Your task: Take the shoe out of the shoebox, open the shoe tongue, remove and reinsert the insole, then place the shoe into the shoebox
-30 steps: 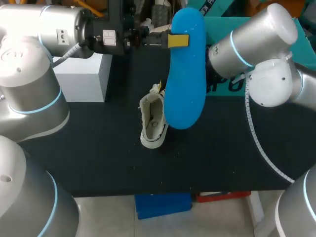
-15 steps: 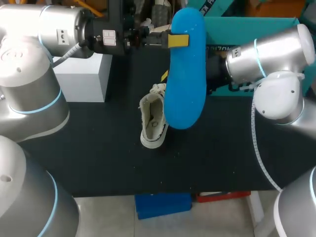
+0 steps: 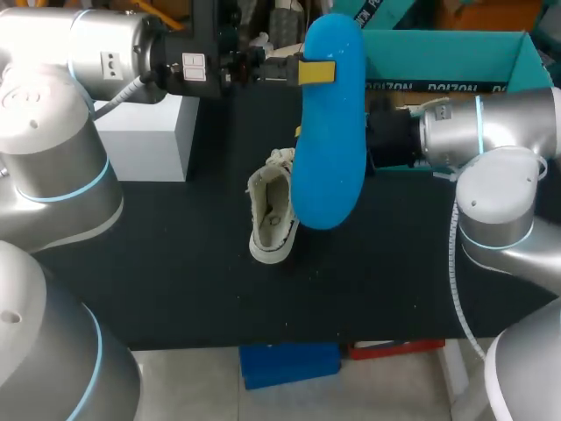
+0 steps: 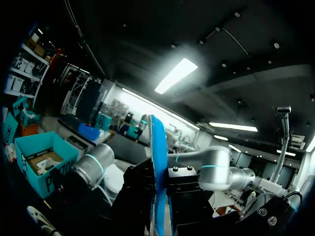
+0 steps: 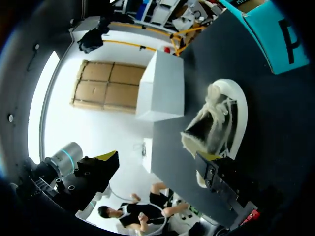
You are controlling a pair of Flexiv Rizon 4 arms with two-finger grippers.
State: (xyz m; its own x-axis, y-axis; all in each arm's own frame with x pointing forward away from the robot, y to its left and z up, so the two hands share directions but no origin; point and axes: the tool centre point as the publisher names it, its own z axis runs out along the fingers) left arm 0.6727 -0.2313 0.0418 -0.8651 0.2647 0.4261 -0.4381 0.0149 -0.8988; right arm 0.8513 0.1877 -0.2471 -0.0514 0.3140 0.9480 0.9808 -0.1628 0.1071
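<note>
With the long blue foam insole (image 3: 329,132) clenched aloft in the left gripper (image 3: 316,72) and the white canvas shoe (image 3: 272,215) on the table below it, well below the right gripper (image 5: 215,171) (open and empty), seemingly at reinsertion: next, lower it toe-first into the shoe's open collar.

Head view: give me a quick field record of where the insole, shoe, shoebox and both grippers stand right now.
insole: blue, out of the shoe, held up in the air above the table
left gripper: shut on the insole near one end
shoe: white, on the table, outside the shoebox
shoebox: teal, open, at the table's far right
right gripper: open, well above the table and the shoe; hidden behind the insole in the head view
white block: far left, untouched
</note>
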